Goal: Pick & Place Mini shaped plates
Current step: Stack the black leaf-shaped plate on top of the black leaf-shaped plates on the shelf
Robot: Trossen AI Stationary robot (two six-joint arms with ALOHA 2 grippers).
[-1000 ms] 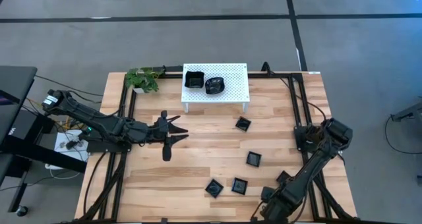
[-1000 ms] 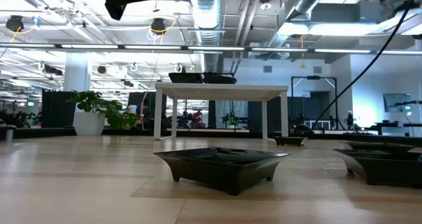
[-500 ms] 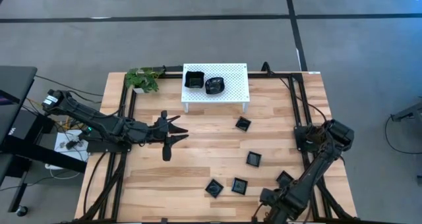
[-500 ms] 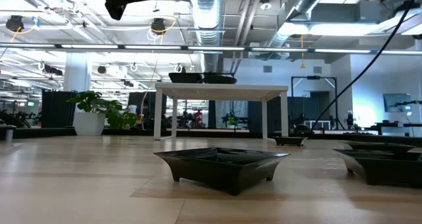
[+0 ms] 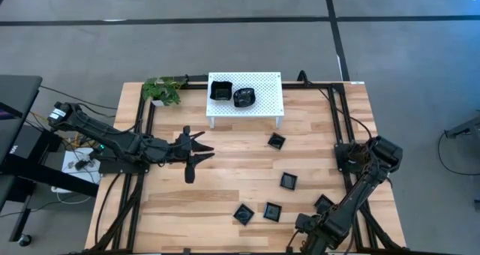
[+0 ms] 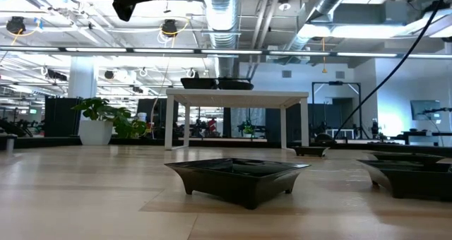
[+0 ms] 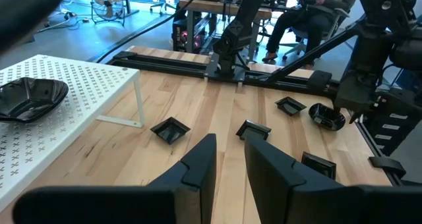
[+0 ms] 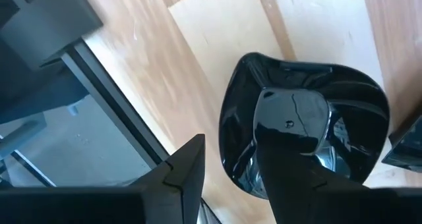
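Several mini shaped plates, small, glossy and black, lie on the wooden table: square ones and more near them. Two plates rest on the white perforated rack. A rounded plate with a wavy rim sits flat by the near right corner. My right gripper is open and points down at it, one finger over its bowl and one outside its rim. My left gripper is open and hovers at mid-left, holding nothing. My right gripper comes at the rounded plate from above, and the plate's rim stands between its two fingers. One finger covers part of the bowl. I cannot tell whether either finger touches the plate, which lies flat on the table.
A small potted plant stands at the far left beside the rack. Black frame rails run along both sides of the table. The table's near right edge is close beside my right gripper. Bare wood lies between the rack and the plates.
My right gripper has turned a little at the wrist above the rounded plate, staying open. My left arm and all the plates have kept still.
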